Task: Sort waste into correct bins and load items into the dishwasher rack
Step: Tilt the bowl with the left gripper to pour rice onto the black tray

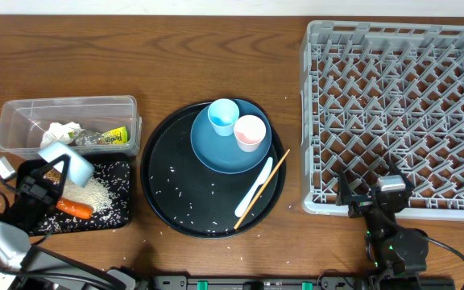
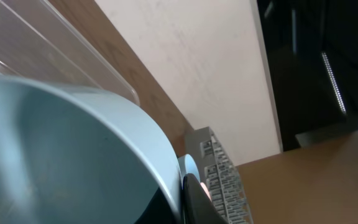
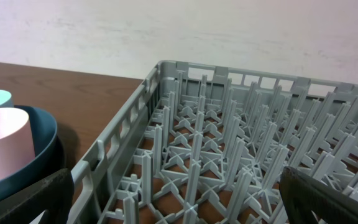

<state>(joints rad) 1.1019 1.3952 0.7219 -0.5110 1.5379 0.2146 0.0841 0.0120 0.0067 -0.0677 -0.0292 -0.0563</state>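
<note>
While the left gripper (image 1: 55, 171), lower left, is clamped on the rim of the smooth pale bowl (image 1: 67, 155), tipped over the shallow black tray (image 1: 119, 171) holding loose rice (image 1: 95, 193) and a carrot (image 1: 75, 209), sorting looks nearly done: crumpled paper (image 1: 61, 131) and a glossy wrapper (image 1: 113, 137) lie in the clear tub (image 1: 10, 121). Loading hasn't begun (the pegged grey rack (image 1: 393, 80) at right is empty). The plate (image 1: 216, 153), cups (image 1: 223, 116), utensil (image 1: 254, 187) and chopstick (image 1: 274, 169) wait on the round tray (image 1: 167, 185). The right gripper (image 1: 374, 197), wide open and empty, sits at the rack's lower edge.
</note>
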